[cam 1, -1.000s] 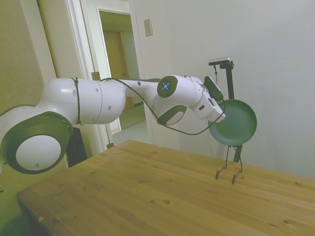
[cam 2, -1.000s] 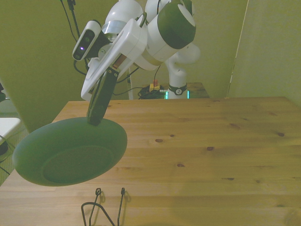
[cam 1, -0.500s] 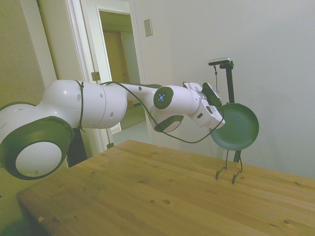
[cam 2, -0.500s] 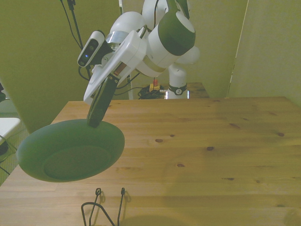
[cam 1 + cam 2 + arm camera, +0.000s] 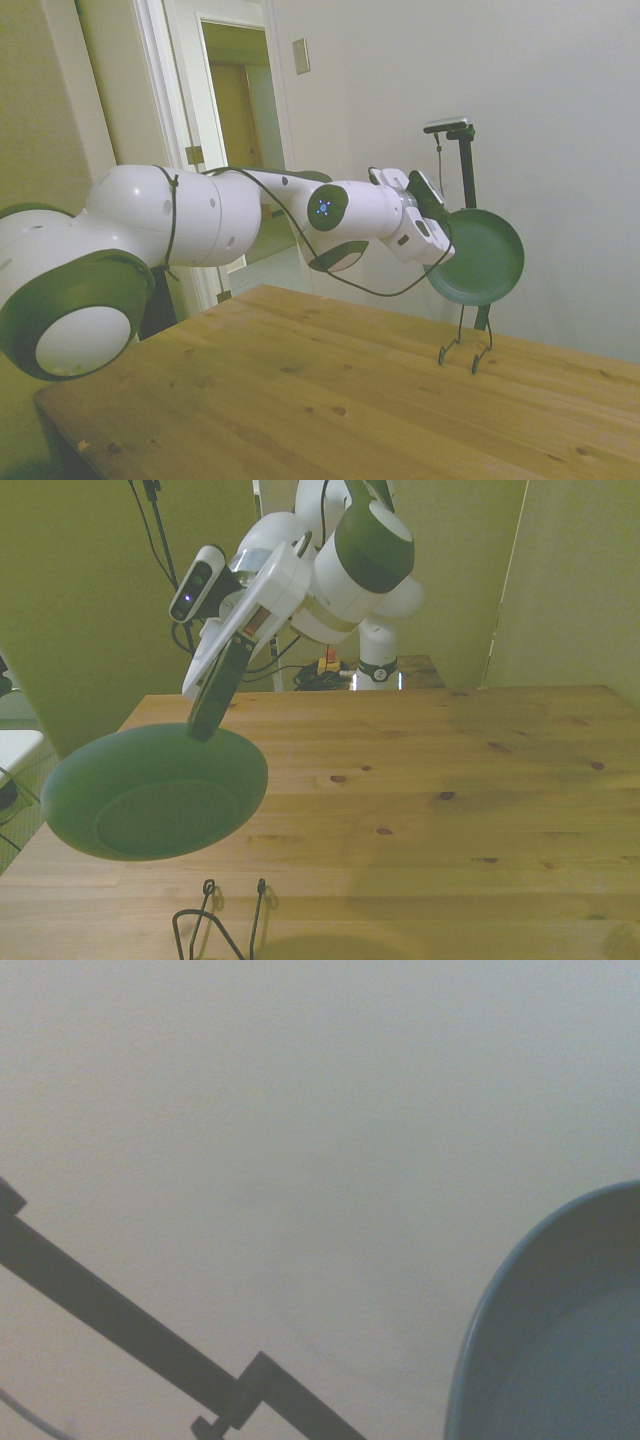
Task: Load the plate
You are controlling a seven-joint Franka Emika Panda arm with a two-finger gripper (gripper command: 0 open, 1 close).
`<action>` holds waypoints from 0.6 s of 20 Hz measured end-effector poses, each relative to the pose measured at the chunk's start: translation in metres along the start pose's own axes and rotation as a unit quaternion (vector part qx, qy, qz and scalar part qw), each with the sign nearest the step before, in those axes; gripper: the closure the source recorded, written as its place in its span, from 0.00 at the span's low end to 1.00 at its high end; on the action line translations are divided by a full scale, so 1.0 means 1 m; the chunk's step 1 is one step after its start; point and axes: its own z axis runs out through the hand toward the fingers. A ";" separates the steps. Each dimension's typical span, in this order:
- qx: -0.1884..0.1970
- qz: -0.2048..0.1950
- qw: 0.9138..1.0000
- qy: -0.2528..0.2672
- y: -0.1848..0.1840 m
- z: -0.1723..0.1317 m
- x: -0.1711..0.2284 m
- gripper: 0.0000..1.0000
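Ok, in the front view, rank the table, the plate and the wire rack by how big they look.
1. Table, filling most of the frame's width.
2. Plate, held in the air by the end effector; it hangs close to the camera, so it looks oversized.
3. Wire rack, cut off by the bottom edge, so only part shows.

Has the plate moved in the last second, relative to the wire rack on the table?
Yes, slightly. In the side view the plate, shut in the gripper, has drifted a little right, farther over the wire rack.

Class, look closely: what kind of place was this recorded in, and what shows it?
Probably an indoor robot lab or test room: a white robot arm at a bare wooden table, plain walls, an open doorway, cables behind.
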 end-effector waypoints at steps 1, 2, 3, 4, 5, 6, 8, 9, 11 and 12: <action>0.002 -0.001 1.000 0.001 0.006 0.003 0.002 1.00; 0.004 -0.001 1.000 0.000 0.011 0.005 0.004 1.00; 0.005 -0.002 1.000 -0.001 0.015 0.007 0.006 1.00; 0.008 -0.002 1.000 -0.003 0.019 0.008 0.007 1.00; 0.011 -0.002 1.000 -0.005 0.022 0.009 0.008 1.00; 0.013 -0.003 1.000 -0.007 0.025 0.008 0.009 1.00; 0.017 -0.004 1.000 -0.011 0.031 0.004 0.011 1.00; 0.018 -0.006 1.000 -0.012 0.035 0.001 0.012 1.00; 0.020 -0.009 1.000 -0.011 0.045 -0.001 0.015 1.00; 0.020 -0.011 1.000 -0.010 0.051 -0.001 0.017 1.00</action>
